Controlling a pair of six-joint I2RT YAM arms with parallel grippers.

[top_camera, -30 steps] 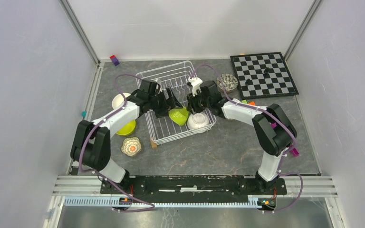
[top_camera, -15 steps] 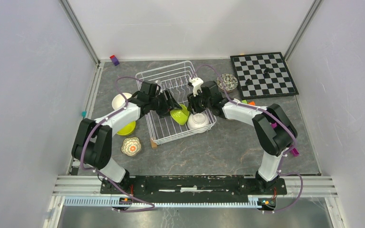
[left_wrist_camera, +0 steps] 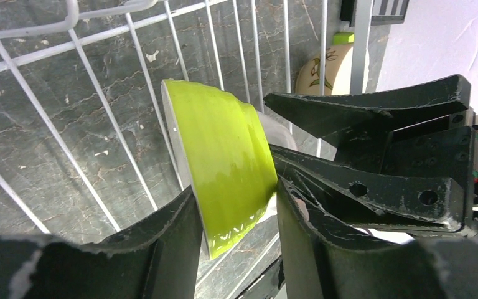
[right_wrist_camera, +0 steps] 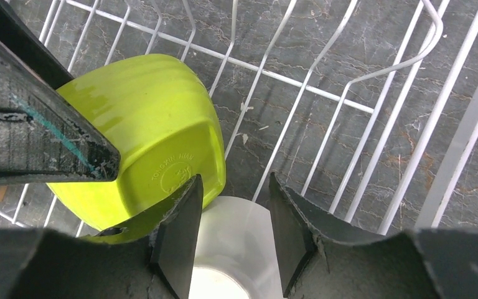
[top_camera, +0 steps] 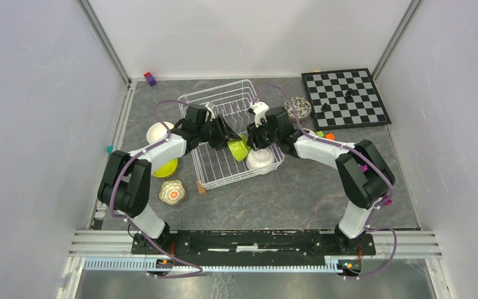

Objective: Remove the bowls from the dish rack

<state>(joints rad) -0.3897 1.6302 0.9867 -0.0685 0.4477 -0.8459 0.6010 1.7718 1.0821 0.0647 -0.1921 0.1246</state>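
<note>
In dish rack (top_camera: 218, 169), lime bowl (top_camera: 238, 148) on edge

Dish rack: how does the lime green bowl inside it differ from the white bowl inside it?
Colour: the lime green bowl is bright green; the white bowl is plain white. Pose: the lime green bowl stands tilted on its edge; the white bowl lies flatter. Grip: the left gripper clamps the lime green bowl; the right gripper is open above the white bowl. Both sit side by side in the dish rack.
</note>
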